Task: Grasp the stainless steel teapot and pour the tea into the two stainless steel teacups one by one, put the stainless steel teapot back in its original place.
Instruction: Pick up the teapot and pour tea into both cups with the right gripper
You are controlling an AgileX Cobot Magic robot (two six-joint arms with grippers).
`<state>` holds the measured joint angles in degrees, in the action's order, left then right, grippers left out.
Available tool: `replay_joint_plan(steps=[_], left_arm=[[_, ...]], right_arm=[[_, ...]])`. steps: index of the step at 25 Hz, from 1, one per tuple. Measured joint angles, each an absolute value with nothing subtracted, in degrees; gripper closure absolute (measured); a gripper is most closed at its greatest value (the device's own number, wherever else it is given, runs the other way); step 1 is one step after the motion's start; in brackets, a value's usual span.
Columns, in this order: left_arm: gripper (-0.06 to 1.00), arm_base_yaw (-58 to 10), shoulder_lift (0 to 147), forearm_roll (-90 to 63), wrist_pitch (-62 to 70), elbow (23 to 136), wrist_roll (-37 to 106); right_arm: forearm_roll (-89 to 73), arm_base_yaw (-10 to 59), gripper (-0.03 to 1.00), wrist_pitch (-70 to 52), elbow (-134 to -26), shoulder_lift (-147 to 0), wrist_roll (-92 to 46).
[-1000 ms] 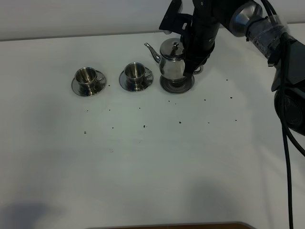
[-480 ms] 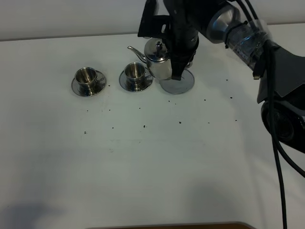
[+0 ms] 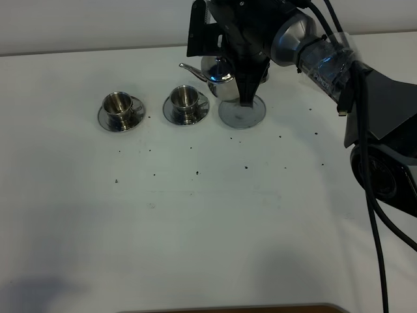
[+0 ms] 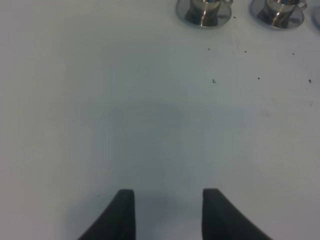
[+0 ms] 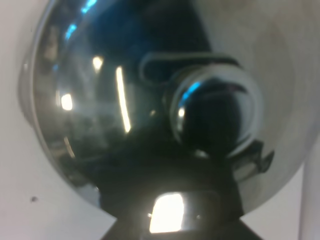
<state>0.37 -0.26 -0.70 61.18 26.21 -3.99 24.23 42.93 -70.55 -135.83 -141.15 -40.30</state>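
Note:
The stainless steel teapot hangs in the air, lifted off its round steel dish, which lies bare just below and to its right. Its spout points left toward the nearer teacup. My right gripper is shut on the teapot's handle side; the handle itself is hidden behind the gripper. The second teacup stands further left; each cup sits on its saucer. In the right wrist view the teapot's body and lid knob fill the frame. My left gripper is open and empty, high over bare table, with both cups far ahead.
Small dark specks are scattered on the white table in front of the cups and dish. The right arm and its cables reach in from the right edge. A dark edge shows at the table's front.
The right gripper has lifted the teapot off its dish and carried it left and up toward the nearer cup. The left gripper's earlier state is not shown.

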Motion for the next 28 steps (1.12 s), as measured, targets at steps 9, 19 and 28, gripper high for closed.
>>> replay_joint_plan(steps=[9, 19, 28], left_arm=[[0.56, 0.37, -0.26, -0.7, 61.18, 26.21, -3.99], [0.56, 0.37, -0.26, -0.7, 61.18, 26.21, -3.99], [0.56, 0.37, -0.26, -0.7, 61.18, 26.21, -4.05]], right_arm=[[27.11, 43.67, 0.78, -70.55, -135.83, -141.15, -39.82], [27.57, 44.92, 0.78, -70.42, -132.45, -139.29, -38.7], [30.1, 45.55, 0.78, -70.53, -125.86, -135.7, -37.88]])
